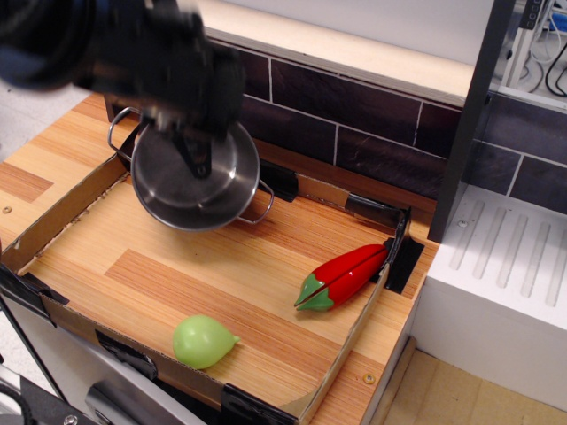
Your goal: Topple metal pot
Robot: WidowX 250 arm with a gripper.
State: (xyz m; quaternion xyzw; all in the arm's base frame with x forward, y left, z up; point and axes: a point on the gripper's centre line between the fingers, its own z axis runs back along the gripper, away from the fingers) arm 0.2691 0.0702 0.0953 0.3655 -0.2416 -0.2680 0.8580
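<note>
One metal pot (195,181) is what you're after, and you see it at the back left of the cardboard tray (53,226) on the wooden worktop (40,164), tipped hard so its open mouth faces up and toward the camera. You see a wire loop handle at its left rim and another at its lower right. The gripper (190,146) is blurred and dark, reaching in from the upper left. Its fingers (197,158) cross the pot's upper rim and dip inside; you cannot tell from the blur if they pinch the rim or stand apart. Whether the pot's lower edge touches the tray floor is unclear. You've got a red toy pepper (347,274) with a green stem lying near the tray's right wall, well apart from the pot. A light green toy vegetable (204,341) sits near the front wall. Dark tile wall (354,115) runs behind.
</note>
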